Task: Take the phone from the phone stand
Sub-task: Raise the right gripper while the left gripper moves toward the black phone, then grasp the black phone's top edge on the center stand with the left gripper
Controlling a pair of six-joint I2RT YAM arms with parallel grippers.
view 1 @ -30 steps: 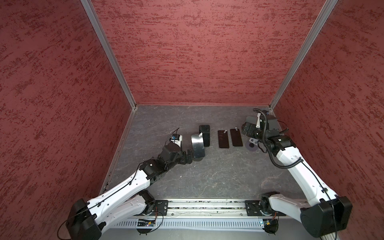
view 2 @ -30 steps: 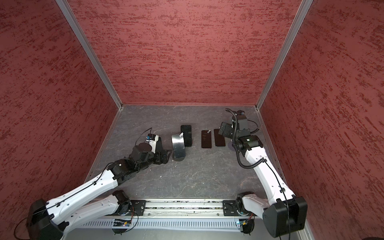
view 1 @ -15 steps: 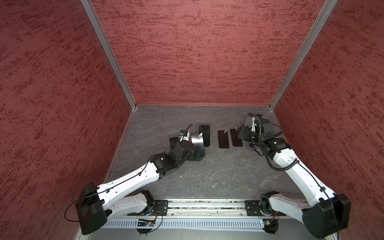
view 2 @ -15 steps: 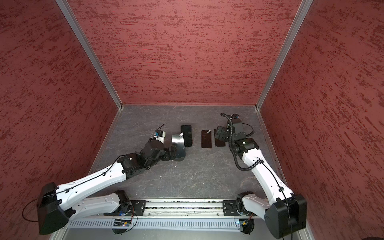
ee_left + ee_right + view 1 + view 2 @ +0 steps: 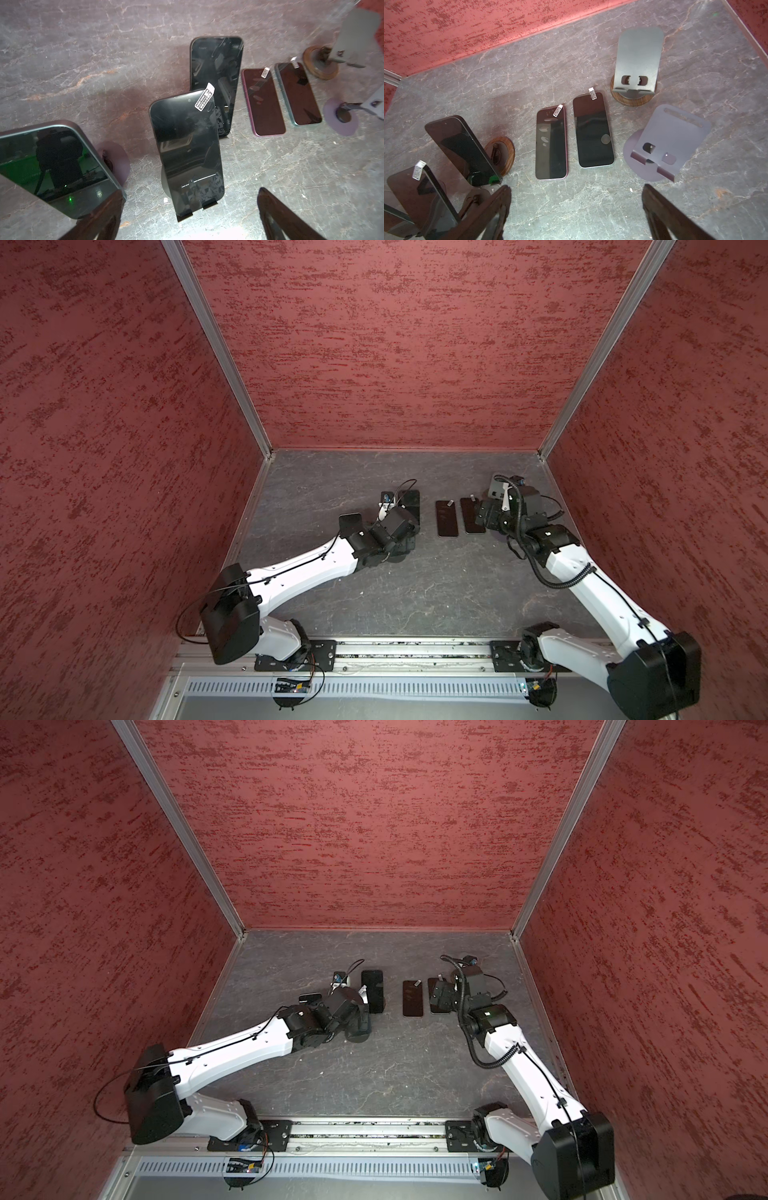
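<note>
— What is the setting?
— A grey marbled table [image 5: 415,585] inside red walls, with the left arm [image 5: 299,576] and right arm [image 5: 590,585] reaching over it.
— And the grippers?
— The left gripper [image 5: 190,197] has its jaws spread wide. In the left wrist view they sit either side of the phone's [image 5: 187,149] lower end, gripping nothing. The right gripper [image 5: 576,188] is spread just as wide over bare table.
— Where does the phone sit?
— It is tilted back on its phone stand [image 5: 185,214], with its bottom edge in the lip.
— What else is there?
— A grey stand [image 5: 637,62] and a purple stand [image 5: 675,137]. Beside them a purple-edged phone [image 5: 551,143] and a blue-edged phone [image 5: 593,133] lie flat, side by side and apart.
— And the smallest thing?
— A white sticker [image 5: 204,99] on the phone's top corner.
</note>
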